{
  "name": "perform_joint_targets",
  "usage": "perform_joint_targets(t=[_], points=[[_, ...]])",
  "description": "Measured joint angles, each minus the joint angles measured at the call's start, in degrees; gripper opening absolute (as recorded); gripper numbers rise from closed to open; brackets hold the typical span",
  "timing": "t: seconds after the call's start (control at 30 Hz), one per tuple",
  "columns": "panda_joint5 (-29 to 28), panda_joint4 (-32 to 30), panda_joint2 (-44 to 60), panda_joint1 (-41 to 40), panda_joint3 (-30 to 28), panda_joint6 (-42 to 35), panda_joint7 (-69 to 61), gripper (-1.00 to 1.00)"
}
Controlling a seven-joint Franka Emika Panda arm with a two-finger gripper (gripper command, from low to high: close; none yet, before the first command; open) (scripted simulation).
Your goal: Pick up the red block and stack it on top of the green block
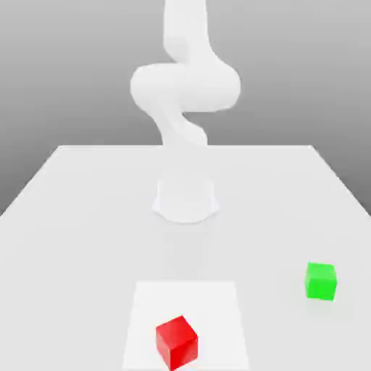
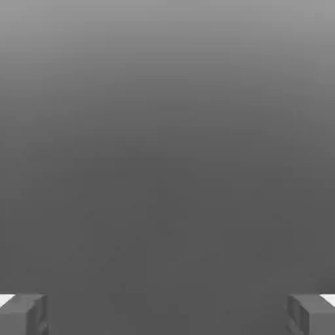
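The red block [image 1: 177, 342] sits near the table's front edge, on a paler square patch [image 1: 210, 304], turned slightly askew. The green block [image 1: 320, 281] rests on the table toward the exterior view's right, a little further back than the red one and well apart from it. In the hand view my gripper [image 2: 167, 314] is open: its grey fingertips [image 2: 26, 314] stand far apart with nothing between them, against a plain grey backdrop. The white arm [image 1: 185, 87] rises from its base and leaves the exterior view at the top, high above both blocks.
The arm's round base [image 1: 186, 199] stands at the middle of the white table [image 1: 72, 217], behind both blocks. The table's far edge runs across the back, and its sides slant outward toward the front.
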Motion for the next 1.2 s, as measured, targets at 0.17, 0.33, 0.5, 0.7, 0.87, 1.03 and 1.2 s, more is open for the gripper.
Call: perform_joint_targets(t=[0.17, 0.33, 0.5, 0.7, 0.87, 1.03, 1.2], points=[[2.03, -2.08, 10.75, 3.41, -3.53, 4.1, -7.55, 0.0], [4.27, -4.09, 21.21, 5.91, -6.11, 8.07, -15.04, 0.0], [6.2, -6.08, 31.63, 7.27, -7.47, 12.0, -22.32, 0.0], [6.19, -8.54, 43.84, 7.36, -7.69, 16.9, -29.37, 0.0], [4.66, -9.78, 53.72, 6.66, -7.45, 22.13, -32.86, 0.0], [7.16, -8.7, 61.64, 4.74, -5.01, 28.51, -35.05, -1.0], [7.39, -8.57, 62.49, 4.45, -4.68, 29.13, -35.21, -1.0]])
